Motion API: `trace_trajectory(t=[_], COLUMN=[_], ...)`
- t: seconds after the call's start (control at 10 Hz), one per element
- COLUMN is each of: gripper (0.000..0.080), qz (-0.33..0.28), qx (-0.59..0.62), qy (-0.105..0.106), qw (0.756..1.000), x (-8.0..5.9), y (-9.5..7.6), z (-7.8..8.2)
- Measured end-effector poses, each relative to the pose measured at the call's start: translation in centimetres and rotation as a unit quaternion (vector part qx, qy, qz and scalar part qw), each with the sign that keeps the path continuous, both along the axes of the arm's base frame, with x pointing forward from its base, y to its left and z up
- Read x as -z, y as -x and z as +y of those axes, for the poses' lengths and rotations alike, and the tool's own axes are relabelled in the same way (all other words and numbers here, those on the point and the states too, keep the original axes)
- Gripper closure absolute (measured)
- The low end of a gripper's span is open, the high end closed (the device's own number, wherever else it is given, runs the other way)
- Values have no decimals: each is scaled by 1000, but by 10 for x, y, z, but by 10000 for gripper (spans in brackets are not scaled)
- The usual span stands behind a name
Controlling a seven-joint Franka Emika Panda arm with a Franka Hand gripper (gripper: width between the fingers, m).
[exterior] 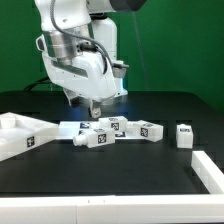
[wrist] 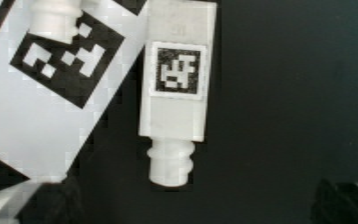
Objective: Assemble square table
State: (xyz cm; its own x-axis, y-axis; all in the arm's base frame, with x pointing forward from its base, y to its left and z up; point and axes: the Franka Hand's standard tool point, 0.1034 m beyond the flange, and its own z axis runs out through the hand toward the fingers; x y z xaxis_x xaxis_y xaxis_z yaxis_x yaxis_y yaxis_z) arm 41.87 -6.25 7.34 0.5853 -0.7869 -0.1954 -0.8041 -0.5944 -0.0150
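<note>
The square table's flat slab lies at the exterior view's left. Several short white legs with tags lie in a loose cluster mid-table: one under the arm, others beside it, and one apart toward the exterior view's right. My gripper hangs just above the cluster. In the wrist view a leg lies lengthwise with its tag up. Its threaded end points toward my open gripper and stops just short of the dark fingers. Nothing is between them.
Another tagged white part lies right beside the leg in the wrist view. A white block sits at the exterior view's right front, and a white rail runs along the front edge. The table top is black, with a green wall behind.
</note>
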Motion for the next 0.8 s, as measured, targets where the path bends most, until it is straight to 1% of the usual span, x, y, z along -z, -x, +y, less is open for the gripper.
trace_trajectory(t=[0.1, 0.2, 0.3, 0.4, 0.8], gripper=[150, 150, 150, 150, 150], qz=[-12, -23, -30, -31, -30], qx=[-50, -107, -159, -177, -178], qy=[-3, -3, -1, -4, -4], qw=[999, 994, 987, 984, 984], x=[-2, -5, -7, -7, -5], y=[-1, -5, -10, -11, -10], z=[-14, -25, -24, -17, -20])
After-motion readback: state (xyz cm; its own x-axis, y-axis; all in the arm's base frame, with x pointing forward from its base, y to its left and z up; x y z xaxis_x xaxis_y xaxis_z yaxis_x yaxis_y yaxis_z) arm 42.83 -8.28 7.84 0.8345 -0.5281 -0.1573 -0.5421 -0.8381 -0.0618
